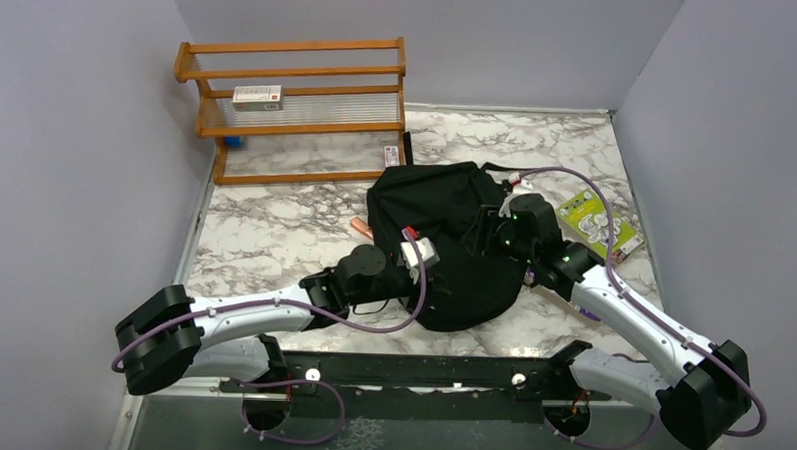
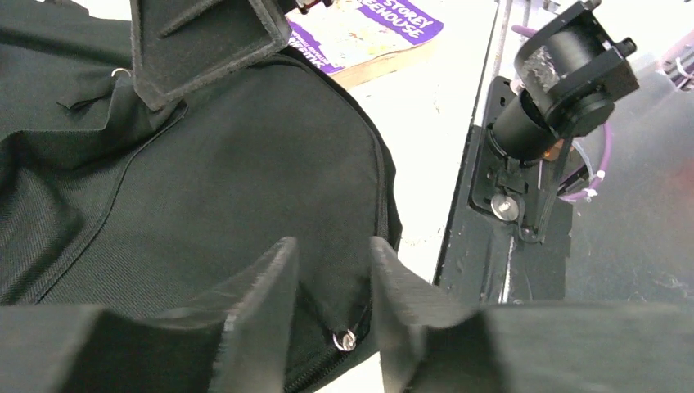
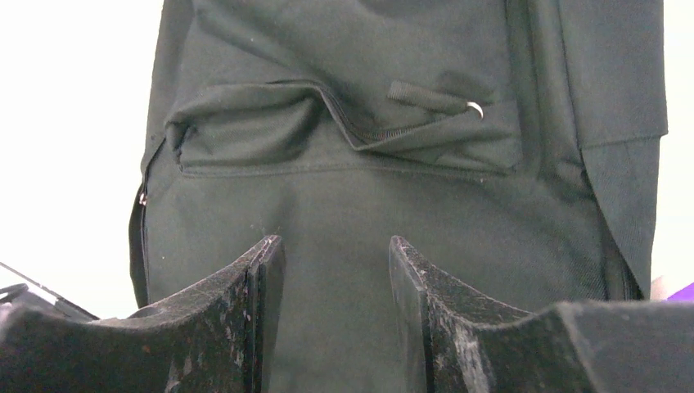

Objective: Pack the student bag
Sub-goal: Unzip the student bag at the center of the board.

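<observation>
The student bag (image 1: 444, 237) is a big black fabric backpack lying flat mid-table, zipped as far as I can see. My left gripper (image 1: 420, 254) is over its near left part. In the left wrist view the left gripper (image 2: 331, 254) is open, its fingers on either side of a fabric zipper pull with a metal ring (image 2: 348, 339) at the bag's edge, not pinching it. My right gripper (image 1: 494, 228) is over the bag's right side. In the right wrist view it (image 3: 335, 246) is open and empty just above the bag's front panel (image 3: 344, 196), below a front pocket zipper pull (image 3: 434, 98).
A wooden rack (image 1: 299, 101) with a small box (image 1: 257, 97) stands at the back left. Another small box (image 1: 392, 155) lies by the rack. A green packet (image 1: 600, 224) lies right of the bag. A purple book (image 2: 368, 33) lies by the bag's near right. A pinkish item (image 1: 359, 227) lies left of the bag.
</observation>
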Available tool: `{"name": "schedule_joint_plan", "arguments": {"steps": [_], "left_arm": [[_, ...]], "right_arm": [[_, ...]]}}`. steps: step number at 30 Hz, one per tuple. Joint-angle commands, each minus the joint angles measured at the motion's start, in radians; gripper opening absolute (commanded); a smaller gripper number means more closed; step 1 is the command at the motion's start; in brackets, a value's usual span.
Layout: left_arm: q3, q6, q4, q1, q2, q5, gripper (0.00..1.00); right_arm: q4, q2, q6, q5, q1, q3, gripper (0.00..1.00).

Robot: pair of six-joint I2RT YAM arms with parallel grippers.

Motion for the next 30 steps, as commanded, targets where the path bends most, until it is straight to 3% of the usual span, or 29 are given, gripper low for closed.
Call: {"name": "schedule_joint_plan", "arguments": {"steps": [1, 5, 10, 17, 22, 30], "left_arm": [[-0.046, -0.009, 0.065, 0.003, -0.08, 0.07, 0.47], [-0.08, -0.03, 0.069, 0.01, -0.143, 0.034, 0.59], [-0.123, -0.228, 0.036, 0.069, -0.226, -0.194, 0.79], [-0.001, -0.482, -0.376, 0.095, -0.217, -0.453, 0.84], [0.056, -0.627, -0.542, 0.095, -0.17, -0.442, 0.86], [0.058, -0.721, -0.503, 0.095, -0.068, -0.341, 0.86]], "right_arm": [[-0.15, -0.011, 0.055, -0.035, -0.003, 0.055, 0.54], [-0.232, -0.022, 0.092, -0.068, -0.003, 0.076, 0.54], [-0.319, -0.028, 0.144, -0.136, -0.003, 0.111, 0.54], [-0.275, -0.059, 0.299, -0.252, -0.002, 0.013, 0.54], [-0.225, -0.059, 0.336, -0.277, 0.0, -0.041, 0.54], [-0.234, -0.065, 0.318, -0.282, -0.001, -0.043, 0.54]]}}
